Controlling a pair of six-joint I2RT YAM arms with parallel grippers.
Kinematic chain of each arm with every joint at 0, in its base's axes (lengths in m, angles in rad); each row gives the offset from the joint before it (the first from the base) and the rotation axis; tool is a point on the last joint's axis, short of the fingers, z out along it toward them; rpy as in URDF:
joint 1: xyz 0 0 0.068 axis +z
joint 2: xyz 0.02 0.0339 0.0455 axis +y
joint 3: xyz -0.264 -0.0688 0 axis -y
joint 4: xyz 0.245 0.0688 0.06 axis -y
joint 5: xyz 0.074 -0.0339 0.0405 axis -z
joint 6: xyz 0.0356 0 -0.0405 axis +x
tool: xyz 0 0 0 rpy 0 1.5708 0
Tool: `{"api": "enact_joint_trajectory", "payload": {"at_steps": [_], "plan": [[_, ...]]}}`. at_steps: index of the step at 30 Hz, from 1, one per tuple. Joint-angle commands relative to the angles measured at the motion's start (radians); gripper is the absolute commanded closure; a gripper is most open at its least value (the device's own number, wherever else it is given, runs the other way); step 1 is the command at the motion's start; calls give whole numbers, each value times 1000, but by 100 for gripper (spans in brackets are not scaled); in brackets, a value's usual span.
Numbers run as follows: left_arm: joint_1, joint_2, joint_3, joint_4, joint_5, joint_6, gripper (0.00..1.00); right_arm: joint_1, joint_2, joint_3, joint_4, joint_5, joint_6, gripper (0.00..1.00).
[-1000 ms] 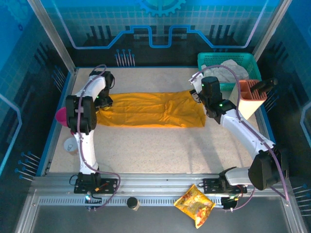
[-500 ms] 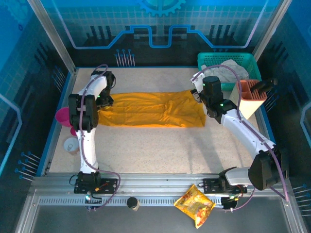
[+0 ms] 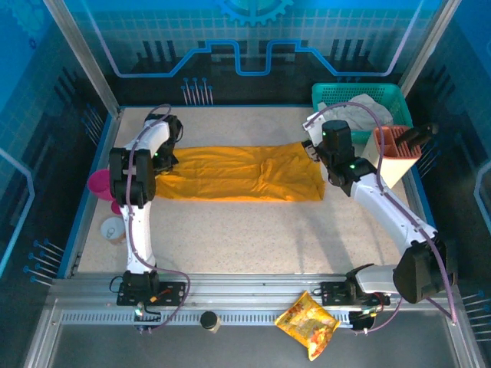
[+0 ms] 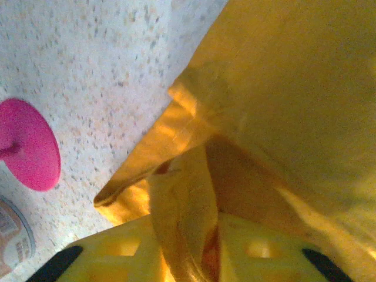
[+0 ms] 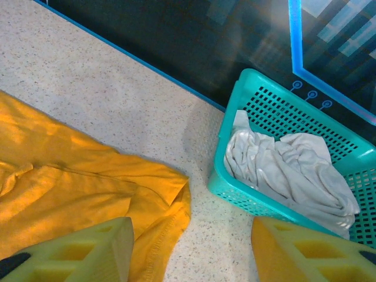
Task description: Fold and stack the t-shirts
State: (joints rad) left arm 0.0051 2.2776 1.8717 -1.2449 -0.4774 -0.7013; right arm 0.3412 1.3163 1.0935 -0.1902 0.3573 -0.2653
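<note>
Speckled table carries the t-shirt flat between the arms: left gripper pinches a fold of its edge, jaws narrow, right gripper hangs partly open high above the far corner, probably to lift both ends.

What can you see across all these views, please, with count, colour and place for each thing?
t-shirt: 1, orange-yellow, spread across the far middle of the table
basket: 1, teal, far right corner
cloth: 1, white, bunched in the basket
holder: 1, orange, right edge, beside the basket
disc: 1, pink, left edge
cup: 1, white, left edge, nearer than the disc
snack packet: 1, orange-yellow, near rail, right of centre
cap: 1, dark, near rail, left of centre
table: 1, speckled beige
left gripper: 1, yellow fingers, closed on the t-shirt's left end
right gripper: 1, yellow fingers, open above the t-shirt's right edge
</note>
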Motion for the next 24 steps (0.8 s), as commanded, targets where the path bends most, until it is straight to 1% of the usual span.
{"api": "enact_joint_trajectory", "payload": {"at_steps": [1,5,7,9,12,14,15,17,19,21,23,24], "plan": [[9,18,76,-44,-54,14,78,-21,-31,-11,-5,-3,12,44],[15,34,136,-80,-72,45,87,-22,-27,-11,-8,-9,14,45],[23,57,163,-106,-69,55,89,-23,-25,-9,-9,-13,15,45],[30,77,179,-125,-66,58,88,-24,-23,-10,-10,-15,15,45],[36,98,175,-122,-67,60,84,-24,-26,-10,-10,-15,15,45],[36,110,176,-122,-75,61,78,-24,-28,-9,-10,-14,14,45],[36,112,177,-122,-80,63,73,-24,-27,-10,-11,-15,14,45],[36,107,181,-126,-97,60,59,-25,-30,-7,-17,-15,17,45],[36,87,185,-129,-111,59,50,-24,-35,-3,-26,-17,24,43],[36,55,188,-123,-133,62,44,-24,-43,2,-43,-18,47,41],[36,19,207,-116,-153,75,42,-25,-52,30,-109,16,133,36],[35,5,218,-115,-156,82,39,-27,-52,50,-158,27,178,35]]}}
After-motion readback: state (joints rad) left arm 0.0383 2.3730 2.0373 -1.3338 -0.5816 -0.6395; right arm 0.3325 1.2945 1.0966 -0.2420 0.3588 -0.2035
